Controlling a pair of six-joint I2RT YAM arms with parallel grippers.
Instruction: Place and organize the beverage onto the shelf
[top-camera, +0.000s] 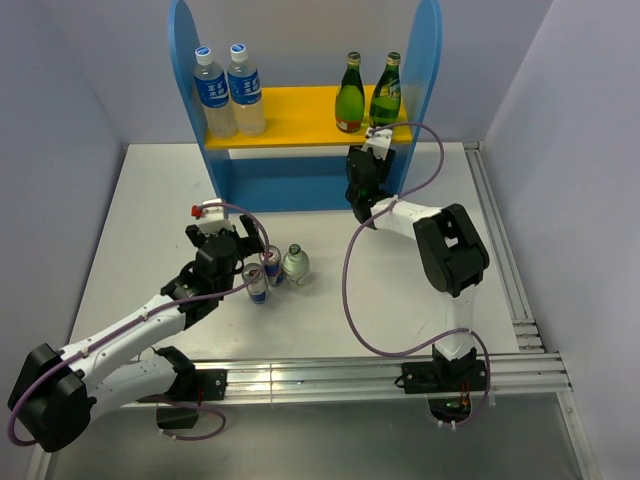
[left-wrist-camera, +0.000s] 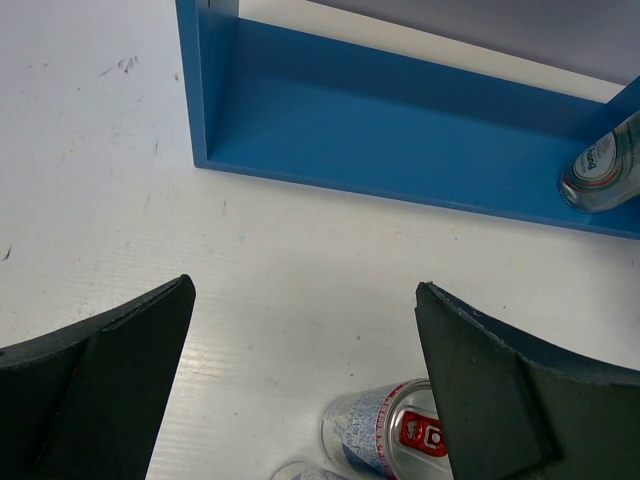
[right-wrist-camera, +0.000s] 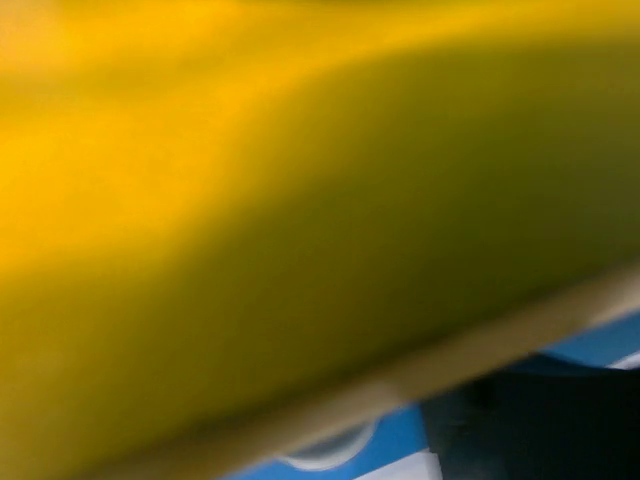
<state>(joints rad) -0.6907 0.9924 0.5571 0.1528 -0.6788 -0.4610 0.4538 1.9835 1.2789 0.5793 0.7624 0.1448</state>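
Green bottles (top-camera: 350, 95) upright on the yellow board (top-camera: 300, 115) of the shelf (top-camera: 183, 60)
My right gripper (top-camera: 378, 133) sits under the yellow board, at the right end of the lower blue shelf, and I cannot tell its jaws; my left gripper (left-wrist-camera: 305, 290) hangs spread wide over a can (left-wrist-camera: 385, 440) on the table (top-camera: 150, 220).

Extras I can see from overhead: two tall clear bottles (top-camera: 213, 95) with blue labels and white caps, upright side by side at about 11 o'clock, so close they look like they're touching. The white table (top-camera: 150, 220) has a few dark scuff marks (left-wrist-camera: 125, 66). Metal rails (top-camera: 330, 378) run along 6 o'clock, more up the 3 o'clock edge. Plain grey walls (top-camera: 60, 90) all round.
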